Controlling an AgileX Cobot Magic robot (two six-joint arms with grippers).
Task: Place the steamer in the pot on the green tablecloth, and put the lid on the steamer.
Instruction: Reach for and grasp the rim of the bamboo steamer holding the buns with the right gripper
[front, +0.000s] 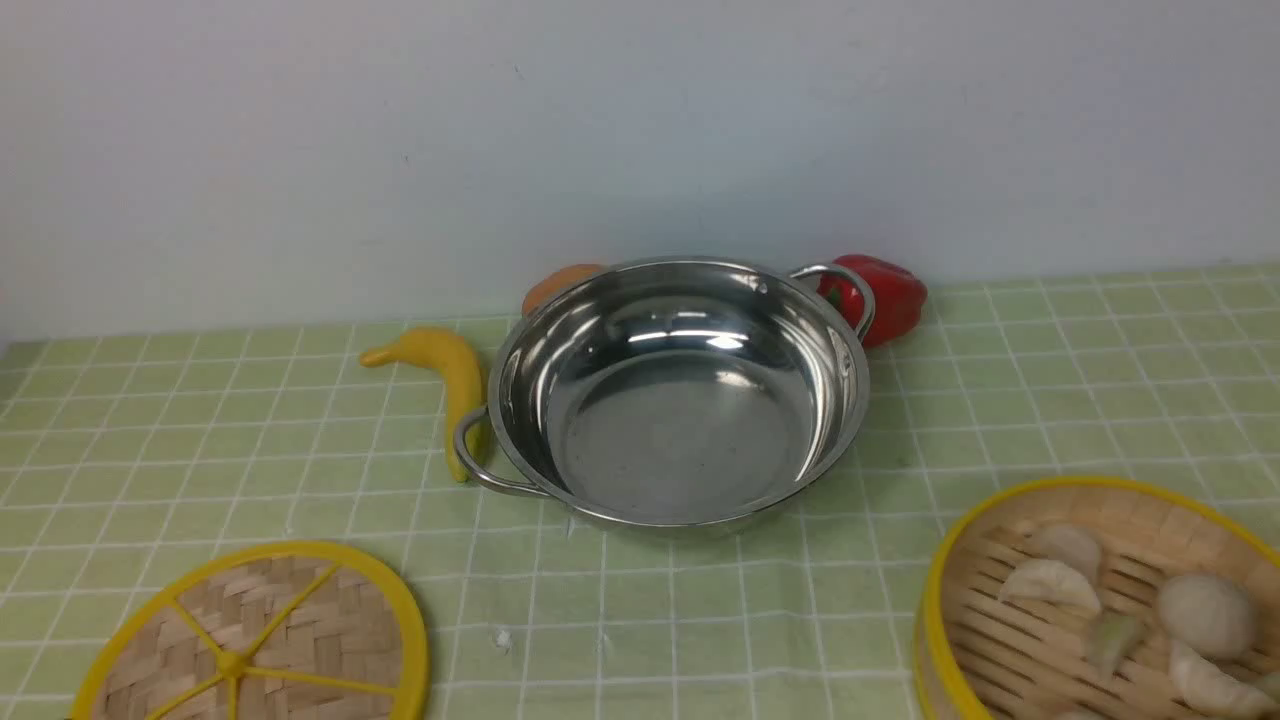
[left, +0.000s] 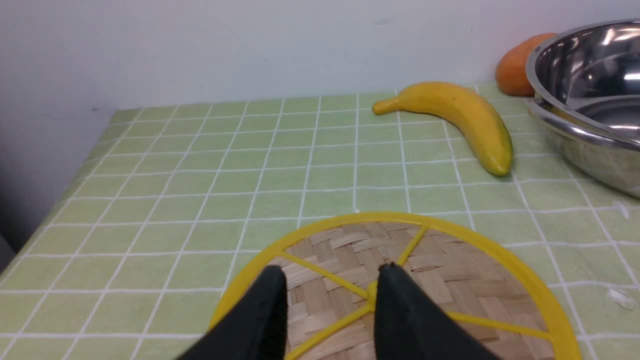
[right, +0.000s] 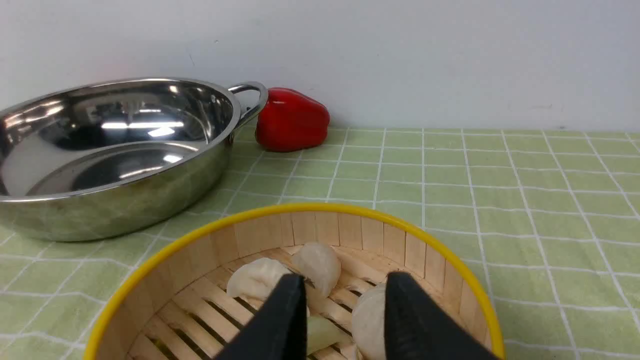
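1. Pot (front: 680, 440) stands upright on the green tablecloth (front: 250, 430), mid-width and close to the far edge. It is empty and shiny inside. One loop handle (front: 470, 452) points toward the near left, the other (front: 848, 285) toward the far right.
2. Task thing, the steamer (front: 1090, 505), sits at the near right corner and is partly cut off by the frame. It is well apart from the pot and not in it. Pale dumplings (front: 1205, 615) lie on its slatted floor.
3. Second task thing, the lid (front: 260, 640), lies flat on the cloth at the near left corner, knob side up, also cut off by the frame. It is well apart from both pot and steamer.
4. My left gripper (left: 332, 270) has its black fingers spread to a medium gap with nothing between them. It is held level, short of the lid (left: 450, 270) and well above it. It does not touch.
5. My right gripper (right: 346, 277) has the same medium gap and is empty. It is held level on the near side of the steamer (right: 325, 230), higher up.
6. Extras:
   - A banana (front: 450, 375) lies just beside the near-left handle.
   - An orange fruit (front: 560, 285) sits behind the pot's far left rim.
   - A red pepper (front: 890, 295) sits behind the far-right handle, near the white wall (front: 600, 130).
7. Small white scrap (front: 500, 638) lies on the cloth between the lid and the pot.
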